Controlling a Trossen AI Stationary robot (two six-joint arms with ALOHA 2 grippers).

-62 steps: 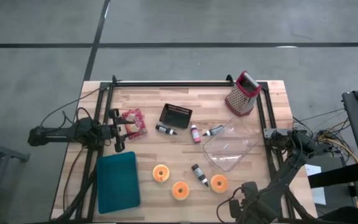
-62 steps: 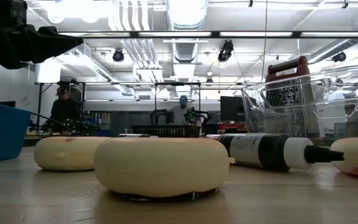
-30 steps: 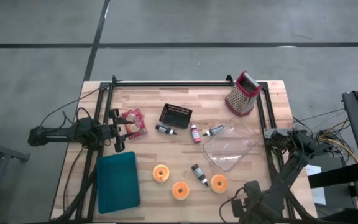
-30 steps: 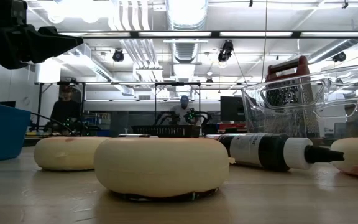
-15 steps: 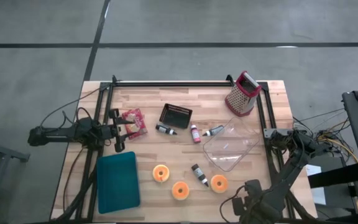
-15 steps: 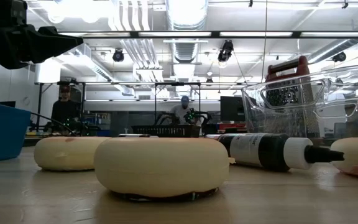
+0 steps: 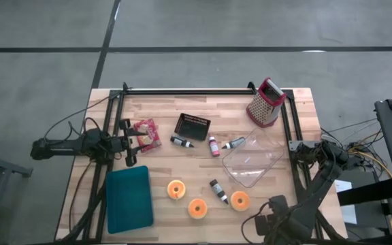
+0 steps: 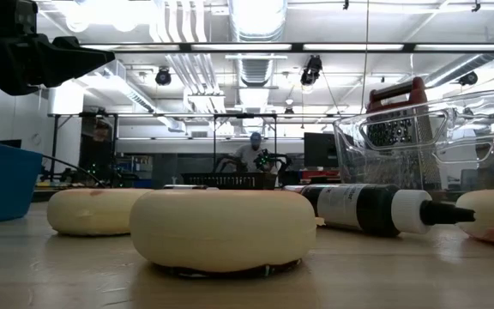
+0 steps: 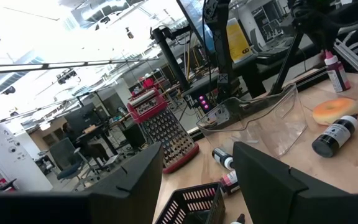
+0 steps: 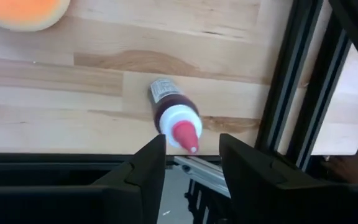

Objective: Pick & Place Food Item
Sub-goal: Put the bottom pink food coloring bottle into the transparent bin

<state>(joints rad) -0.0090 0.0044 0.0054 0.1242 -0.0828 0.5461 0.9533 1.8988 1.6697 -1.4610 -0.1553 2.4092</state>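
Orange donuts [image 7: 175, 189]: 3 | dark bottle [image 7: 218, 190] between 2 | clear tub [image 7: 254, 160] behind

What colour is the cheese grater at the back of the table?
Red frame with a metal grating face; the grater shows best in the left wrist view.

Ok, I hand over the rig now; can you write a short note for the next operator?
Left gripper: open, empty, at the table's left edge beside the red packet.
Right gripper: open, empty, low at the near right corner.
Food: left donut, middle donut and right donut lie on bare wood, between the teal tray and the clear container.
Done: pink-tipped bottle set upright at the near edge.
Left: pick and place a food item; both receptacles look empty.
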